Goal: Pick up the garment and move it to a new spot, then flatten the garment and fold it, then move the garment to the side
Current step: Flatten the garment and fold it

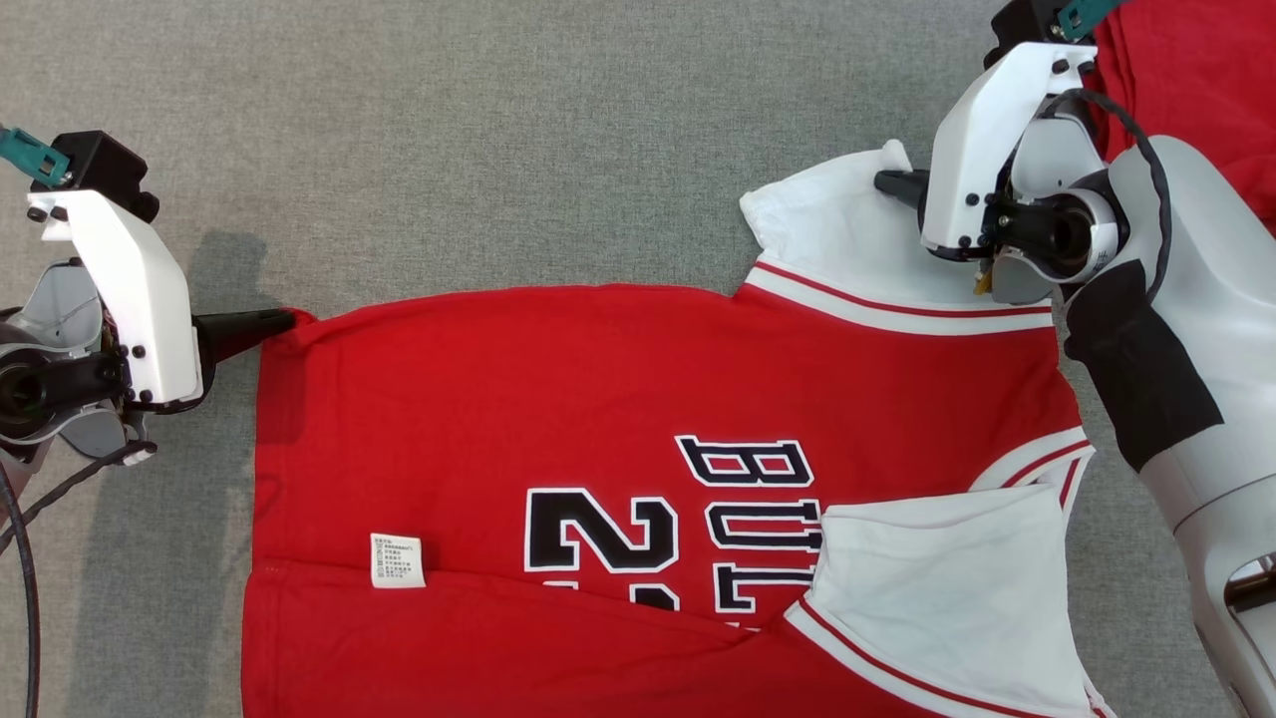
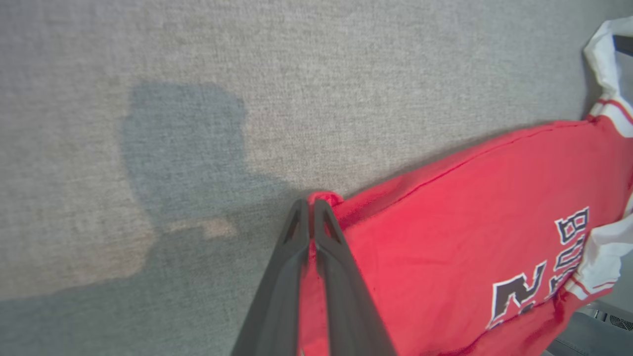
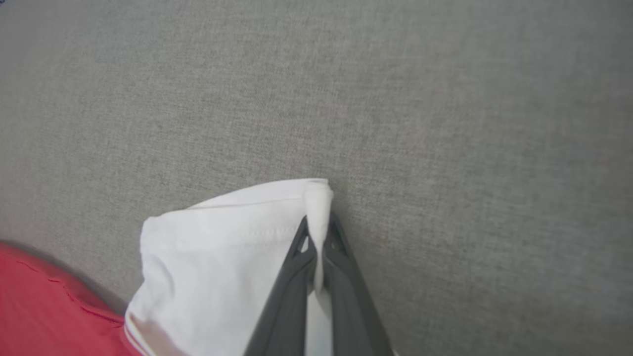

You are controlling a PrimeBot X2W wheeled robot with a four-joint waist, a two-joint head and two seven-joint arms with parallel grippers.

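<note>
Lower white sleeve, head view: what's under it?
The sleeve lies folded over the red jersey, covering the ends of the black lettering. Whatever print continues beneath is hidden.

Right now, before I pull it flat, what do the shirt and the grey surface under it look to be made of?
Shirt: soft matte knit, probably cotton jersey. It creases and lies limp, with stitched hems and a sewn-in care label.
Grey surface: matte woven cloth covering, by its fine flecked weave; what lies beneath cannot be told.
</note>
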